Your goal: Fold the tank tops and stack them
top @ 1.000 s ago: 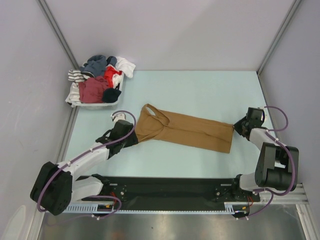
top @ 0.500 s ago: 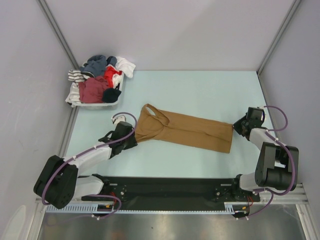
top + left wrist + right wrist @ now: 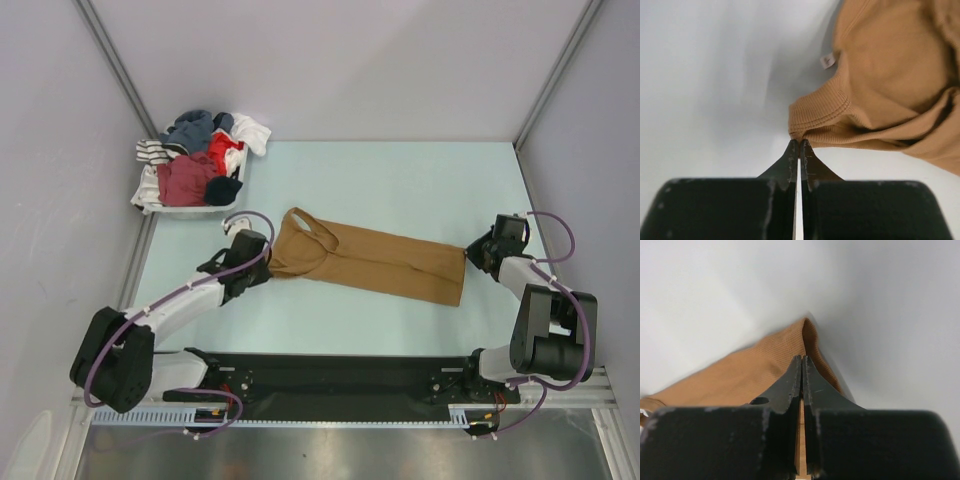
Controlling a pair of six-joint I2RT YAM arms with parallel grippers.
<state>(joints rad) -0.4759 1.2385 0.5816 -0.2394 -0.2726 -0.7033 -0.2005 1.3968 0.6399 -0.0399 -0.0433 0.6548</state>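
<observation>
The left gripper has its fingers pressed together. In the left wrist view its tips meet the ribbed corner of the tan tank top, and the hem is drawn to a point right at them, so a thin pinch of cloth appears to be caught there. Beyond the tips and to their right the top bunches in soft folds, with a small white label at its edge just ahead.

The right gripper is clamped on the opposite end of the same top. In its wrist view the closed fingers lie over the cloth, and a strip of tan shows in the slit between them.

From above, the tan tank top lies stretched on the table between the two grippers. Well beyond the left gripper, a white basket holds mixed clothes, a dark maroon top among them.
</observation>
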